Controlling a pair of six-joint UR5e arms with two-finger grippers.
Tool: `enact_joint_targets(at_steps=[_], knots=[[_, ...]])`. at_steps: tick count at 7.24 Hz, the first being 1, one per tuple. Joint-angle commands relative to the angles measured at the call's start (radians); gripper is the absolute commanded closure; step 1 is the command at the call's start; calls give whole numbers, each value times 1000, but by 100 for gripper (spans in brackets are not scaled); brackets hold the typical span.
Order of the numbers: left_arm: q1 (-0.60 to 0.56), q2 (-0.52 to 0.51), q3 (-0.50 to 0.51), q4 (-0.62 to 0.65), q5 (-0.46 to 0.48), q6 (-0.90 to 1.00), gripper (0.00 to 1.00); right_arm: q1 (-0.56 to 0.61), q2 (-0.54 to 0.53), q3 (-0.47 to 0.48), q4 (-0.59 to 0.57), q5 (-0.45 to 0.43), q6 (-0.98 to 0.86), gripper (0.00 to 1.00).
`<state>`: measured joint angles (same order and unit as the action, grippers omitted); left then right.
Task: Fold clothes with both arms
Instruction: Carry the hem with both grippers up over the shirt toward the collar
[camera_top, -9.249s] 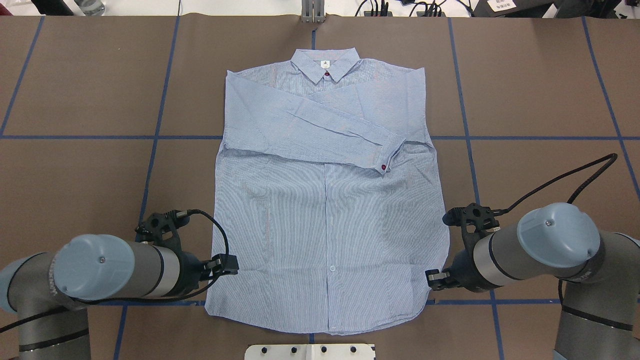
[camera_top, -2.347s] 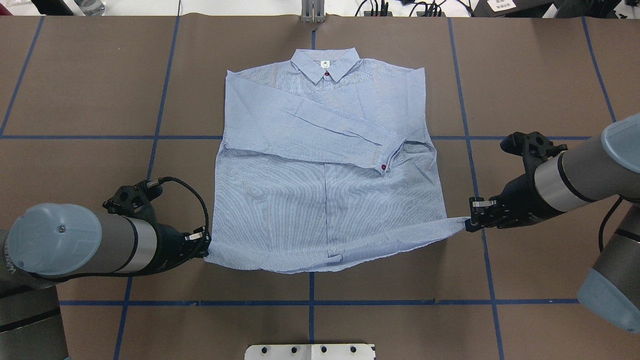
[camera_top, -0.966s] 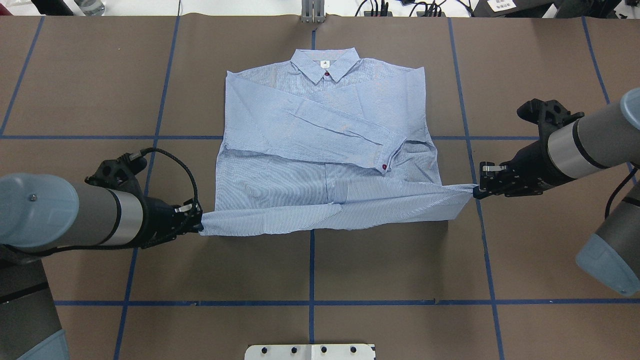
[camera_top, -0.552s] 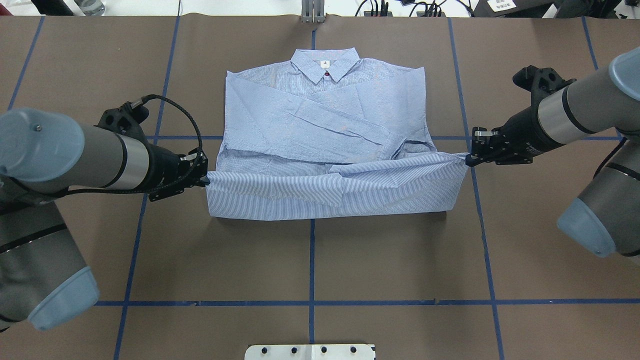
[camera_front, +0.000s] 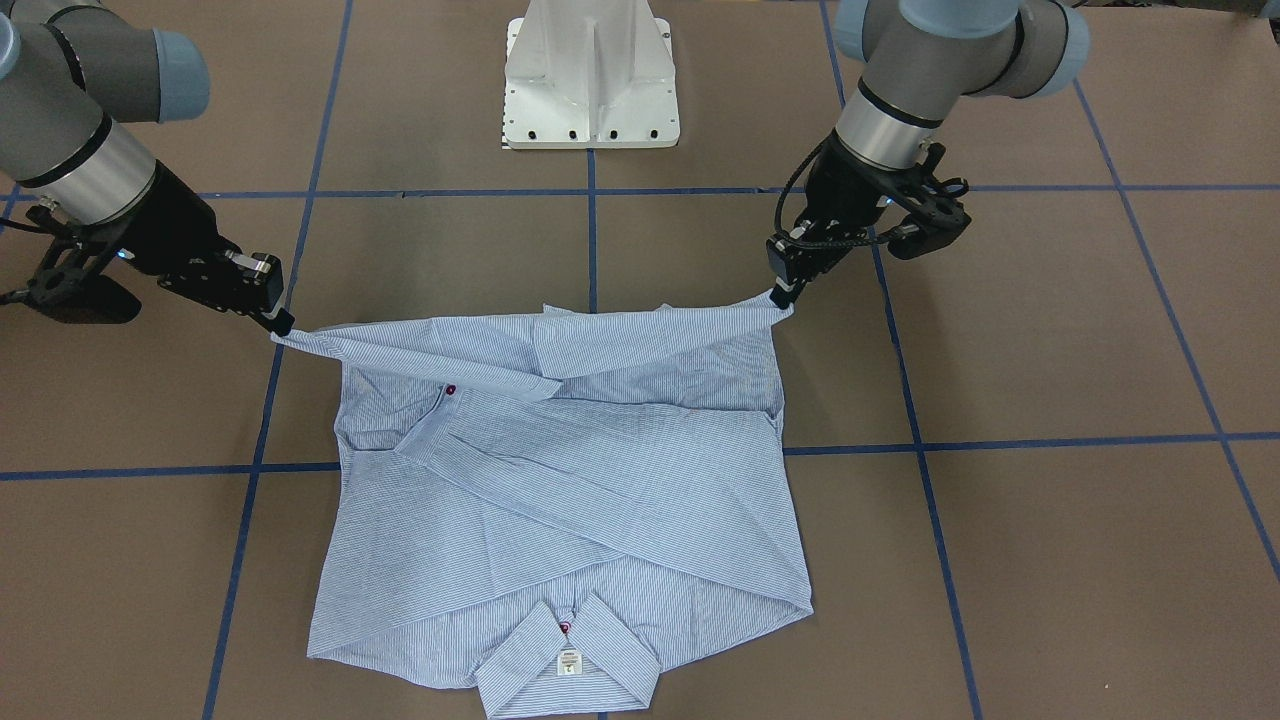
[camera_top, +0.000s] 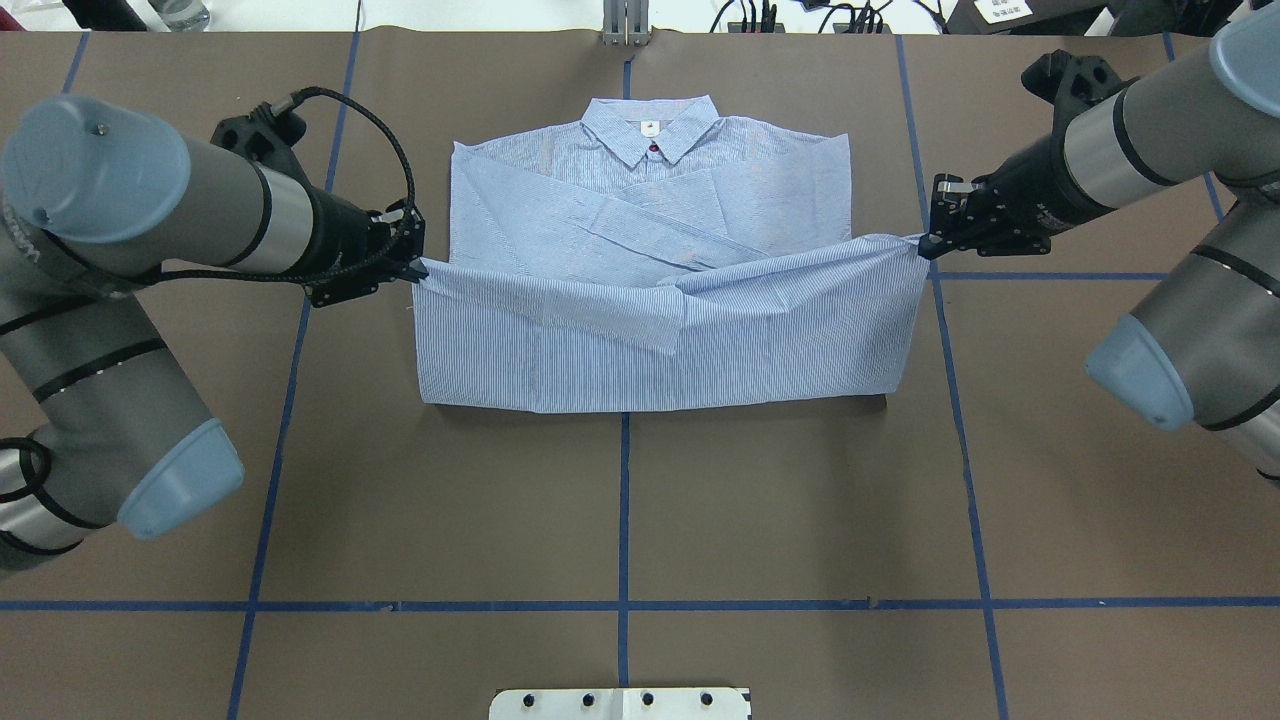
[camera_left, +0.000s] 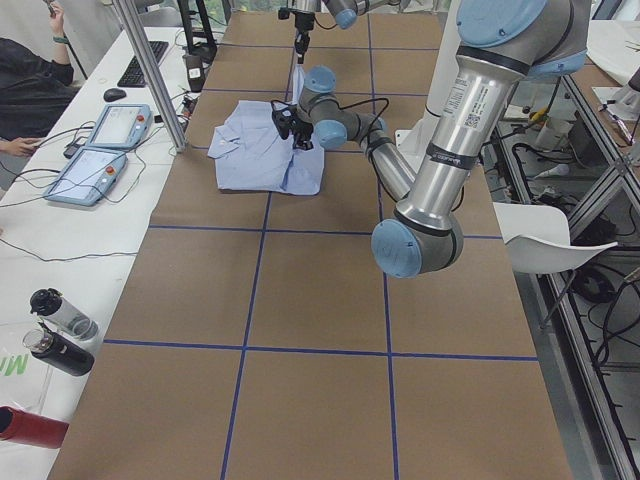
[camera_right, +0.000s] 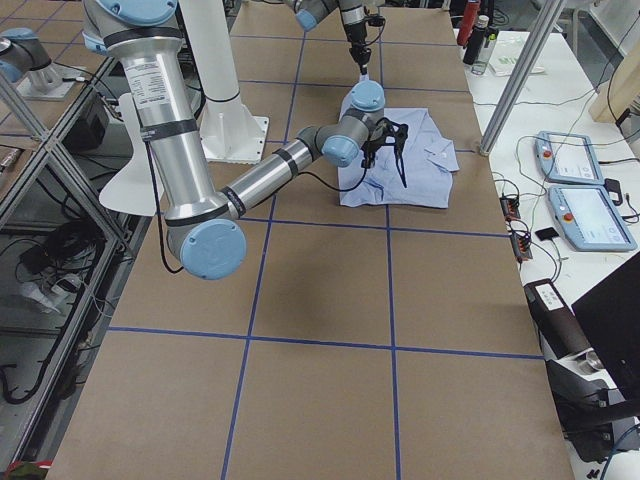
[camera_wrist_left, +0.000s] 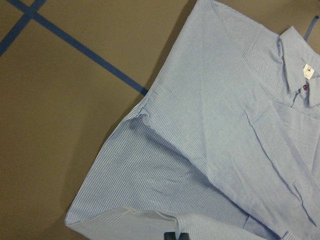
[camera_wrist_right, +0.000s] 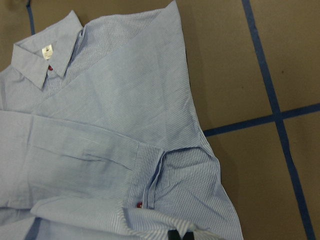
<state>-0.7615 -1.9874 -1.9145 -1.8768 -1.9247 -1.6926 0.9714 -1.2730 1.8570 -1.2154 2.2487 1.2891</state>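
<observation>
Crosswise over the shirt (camera_top: 600, 190), which lies on the surface (camera_top: 800, 500), its hem (camera_top: 800, 265) stretches between left arm (camera_top: 230, 215) and right arm (camera_top: 1110, 165) — each one's jaws clamped shut on a corner — with the collar (camera_top: 650, 135) straight ahead, equidistant from both.

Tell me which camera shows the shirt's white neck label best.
The exterior front-facing view: the neck label sits nearest and square-on. Both wrist views show it toward an edge; overhead it is tiny; in the side views it is too small to tell.

Matt cloth shirt (camera_top: 650, 340), matt paper table cover (camera_top: 800, 480)
</observation>
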Motion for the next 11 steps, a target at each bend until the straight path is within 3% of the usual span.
enact_joint_targets(at_steps=[1,3,6,10,11], knots=[[-97,-34,82,-18,-37,95,100,68,59,-70,0,6,-1,100],[-101,-127,199,-69,-37,94,100,78,153,-183,4,5,-7,100],[-102,-162,352,-224,-36,94,100,79,280,-339,8,3,-13,100],[-149,-215,459,-288,-37,96,100,85,360,-449,10,0,-17,100],[-178,-223,460,-288,-77,96,100,96,360,-450,11,2,-19,100]])
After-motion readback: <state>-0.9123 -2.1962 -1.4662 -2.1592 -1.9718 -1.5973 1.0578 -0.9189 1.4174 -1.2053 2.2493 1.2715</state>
